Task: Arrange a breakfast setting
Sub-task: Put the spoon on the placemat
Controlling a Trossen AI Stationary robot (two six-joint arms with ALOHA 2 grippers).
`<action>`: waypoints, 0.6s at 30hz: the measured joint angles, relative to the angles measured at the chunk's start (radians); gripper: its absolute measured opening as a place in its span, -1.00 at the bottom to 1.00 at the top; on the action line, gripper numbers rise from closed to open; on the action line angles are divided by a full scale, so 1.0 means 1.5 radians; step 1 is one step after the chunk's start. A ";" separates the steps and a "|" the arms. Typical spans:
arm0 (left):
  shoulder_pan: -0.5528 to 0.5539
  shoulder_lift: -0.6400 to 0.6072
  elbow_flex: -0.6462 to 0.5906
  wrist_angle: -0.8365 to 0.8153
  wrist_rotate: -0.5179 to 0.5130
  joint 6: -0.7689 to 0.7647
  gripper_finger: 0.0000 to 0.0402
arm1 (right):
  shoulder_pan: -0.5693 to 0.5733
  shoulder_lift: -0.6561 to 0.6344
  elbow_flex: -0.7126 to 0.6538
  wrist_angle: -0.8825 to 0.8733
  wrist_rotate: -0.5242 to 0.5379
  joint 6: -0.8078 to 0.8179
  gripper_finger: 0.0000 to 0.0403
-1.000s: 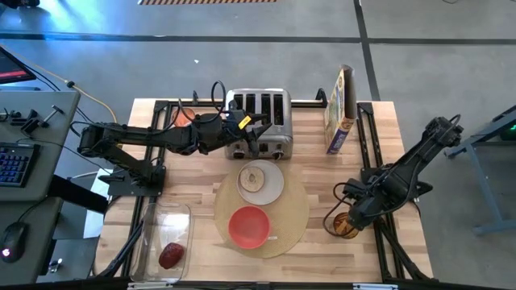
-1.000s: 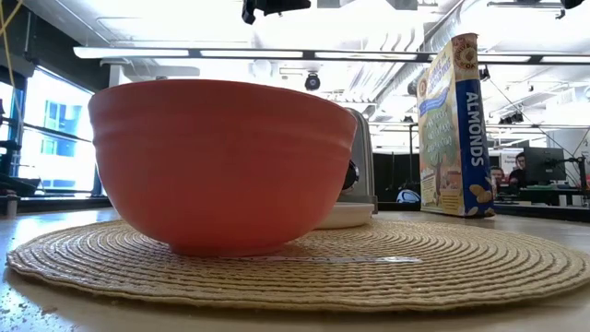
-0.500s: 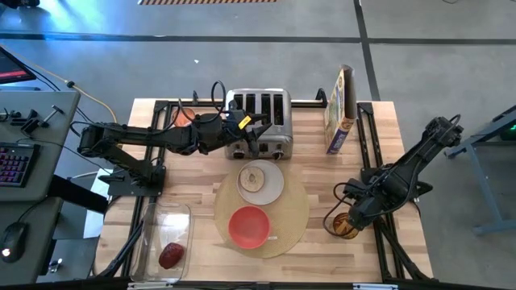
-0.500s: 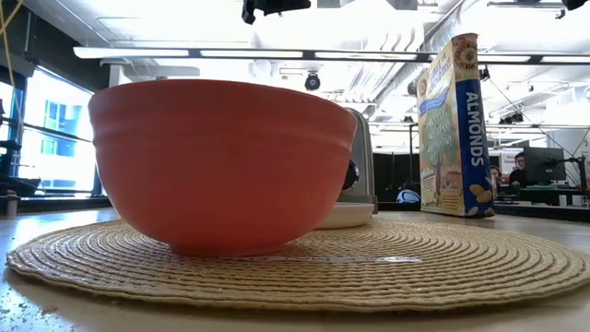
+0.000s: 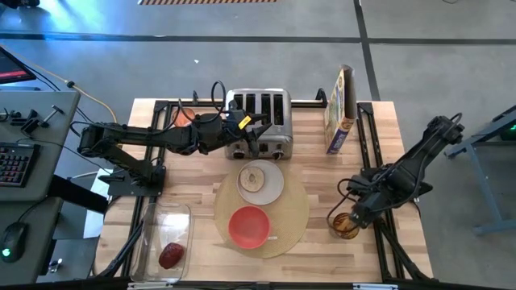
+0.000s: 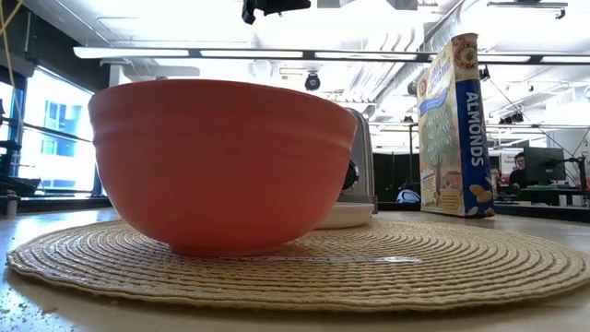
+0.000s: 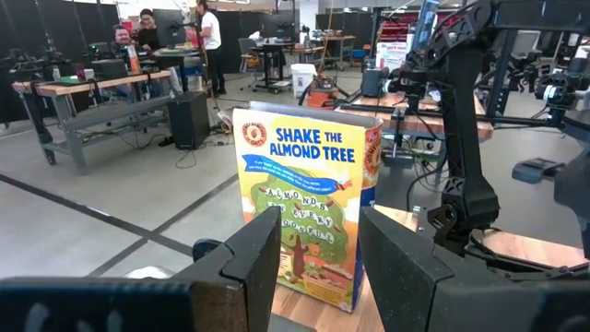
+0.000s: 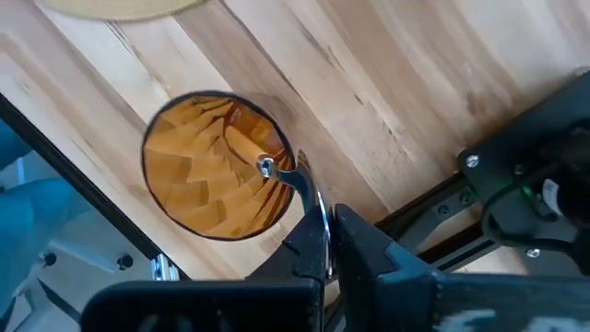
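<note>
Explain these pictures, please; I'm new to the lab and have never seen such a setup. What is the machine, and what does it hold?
Two dark robot arms work at a wooden table. One picture looks straight down, one sits at tabletop height close to the red bowl, and one rides on each wrist. On the table: a toaster, a cereal box, a round placemat carrying the bowl and a white plate with toast, and a clear tub holding a dark red fruit. The left gripper is open high above the toaster, holding nothing. The right gripper, near the table's right edge, is shut on a spoon that stands in an amber cup.
</note>
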 joint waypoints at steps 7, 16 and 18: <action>0.003 0.000 0.000 0.000 0.000 0.000 -0.31 | -0.001 -0.001 0.054 -0.065 0.009 -0.006 -1.00; 0.010 0.000 0.000 0.000 0.000 0.000 -0.31 | -0.002 -0.010 0.181 -0.105 0.064 -0.046 -1.00; 0.010 0.000 0.000 0.000 0.000 0.000 -0.31 | -0.006 -0.010 0.208 -0.105 0.089 -0.065 -1.00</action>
